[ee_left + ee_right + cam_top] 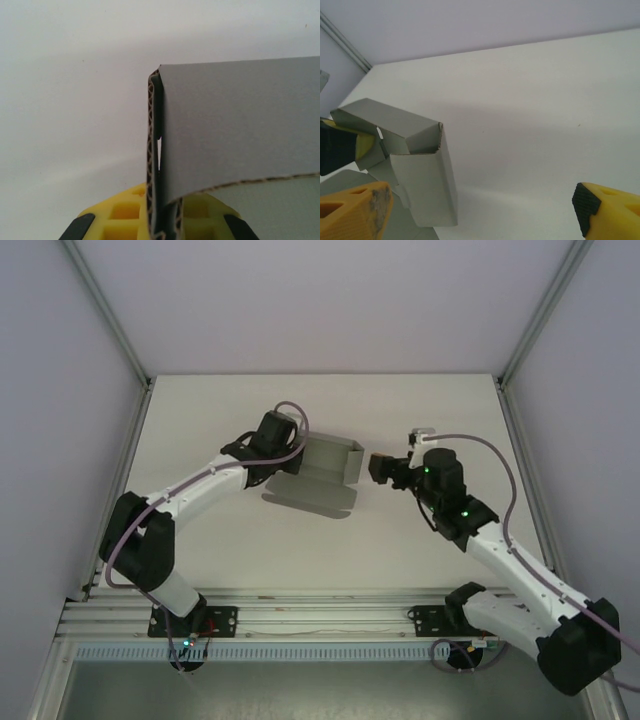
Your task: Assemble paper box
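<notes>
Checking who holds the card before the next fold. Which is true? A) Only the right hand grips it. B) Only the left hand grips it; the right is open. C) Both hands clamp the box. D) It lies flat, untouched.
B: the left hand is shut on a wall of the paper box, while the right hand is open, holding nothing.

Plain grey paper box (320, 475), its corrugated cut edges brown, on a white table (400, 540); yellow fingers (612, 207) tipped black.
</notes>
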Available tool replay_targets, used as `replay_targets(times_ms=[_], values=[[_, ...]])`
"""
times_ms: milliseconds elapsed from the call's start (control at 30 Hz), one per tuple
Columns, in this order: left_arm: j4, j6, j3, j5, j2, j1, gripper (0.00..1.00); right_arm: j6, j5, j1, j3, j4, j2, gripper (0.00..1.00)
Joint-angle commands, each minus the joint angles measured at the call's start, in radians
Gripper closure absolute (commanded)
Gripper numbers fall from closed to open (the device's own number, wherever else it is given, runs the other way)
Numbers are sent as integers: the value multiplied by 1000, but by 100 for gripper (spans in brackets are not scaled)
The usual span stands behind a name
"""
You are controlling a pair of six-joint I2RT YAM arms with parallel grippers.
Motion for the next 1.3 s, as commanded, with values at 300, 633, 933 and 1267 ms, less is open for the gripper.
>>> replay_targets(times_ms=[300, 633, 933, 1267], values=[[91, -52, -29, 19, -30, -1, 100, -76, -437, -53, 104, 45, 262, 30], [105, -65, -38, 30, -36, -1, 100, -103, -385, -26, 255, 2, 452, 41], [109, -102, -27, 11, -23, -3, 100, -82, -57, 74, 339, -32, 545, 40], [109, -145, -16, -28, -20, -22, 100, -25, 293, 150, 419, -80, 623, 58]])
